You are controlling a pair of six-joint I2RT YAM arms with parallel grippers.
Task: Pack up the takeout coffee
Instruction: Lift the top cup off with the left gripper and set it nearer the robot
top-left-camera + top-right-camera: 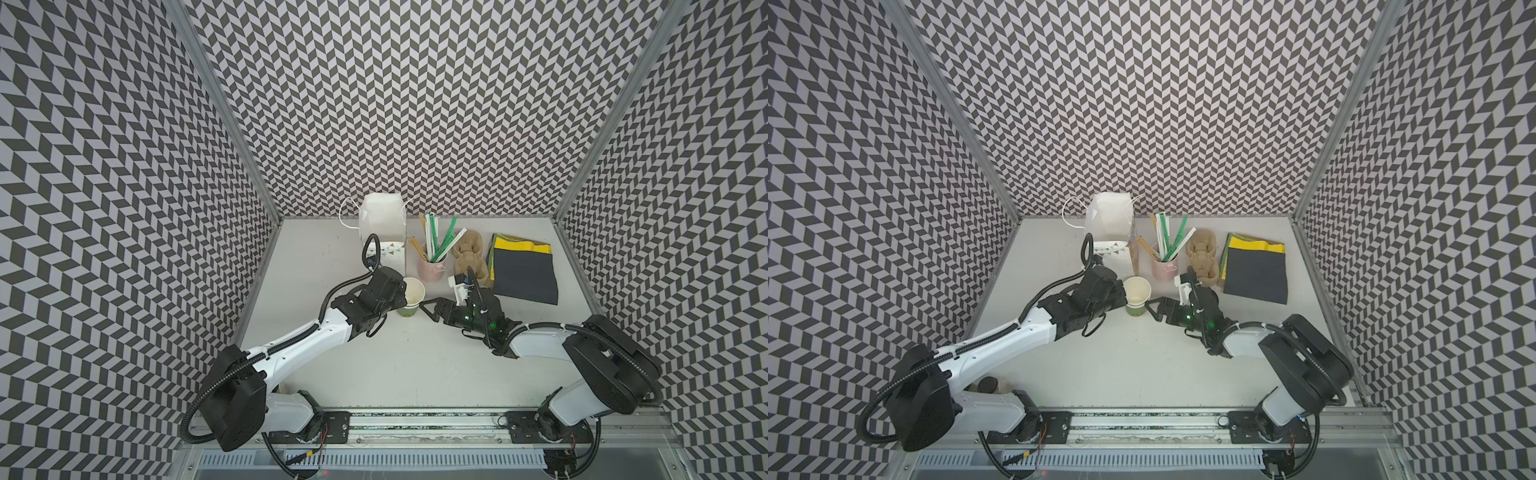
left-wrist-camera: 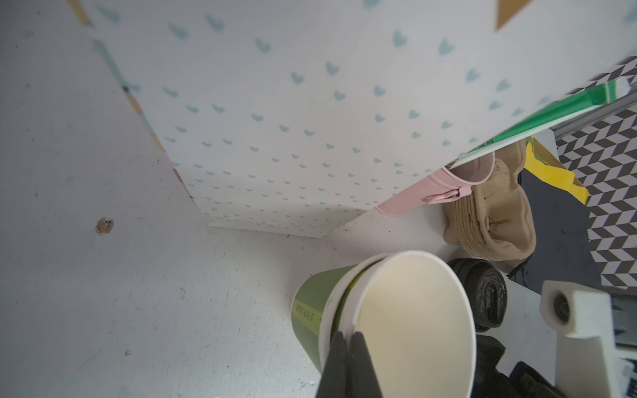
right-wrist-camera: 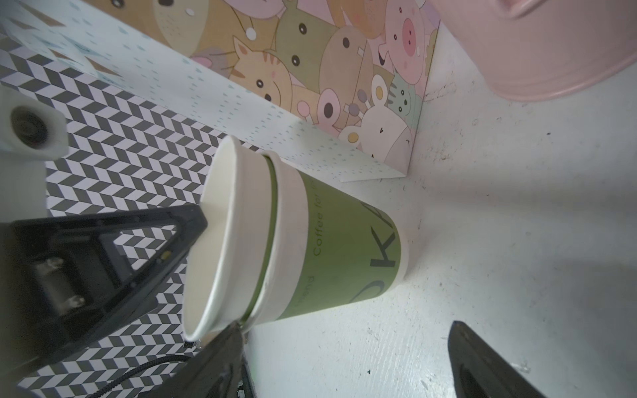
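Step in hand, by the look of it: splitting two nested green cups before any lidding or bagging.

Nearest: L claw (image 2: pixel 348 348) clamped tight on rim of inner cup (image 2: pixel 413 327), one finger inside, one outside. Inner cup riding high & a bit crooked in outer cup (image 3: pixel 344 241); outer standing on bench (image 1: pixel 374 374), roughly mid-bench, between the two claws.

R claw (image 3: pixel 344 336) spread wide, low, just beside outer cup. Nothing held. One finger right at outer rim; touching or not, can't tell.

Takeout coffee = one of this pair; can't tell which yet. No lid on either, both empty as far as visible.

Right of cups: black lids (image 2: pixel 482 293), stacked, partly hidden by R arm. Farther: pink cup of straws (image 1: pixel 432 268), brown cup carrier (image 1: pixel 469 257), folded cloths (image 1: pixel 523 274). Farthest back: paper bag (image 1: pixel 384 222), upright, open top, likely the packing spot.

Next move prob calls for: R claw closing round outer cup wall to pin it down, L lifting inner straight up, no twist, gentle squeeze (thin paper, crushes easily). Risk: both cups rising together, or outer tipping.
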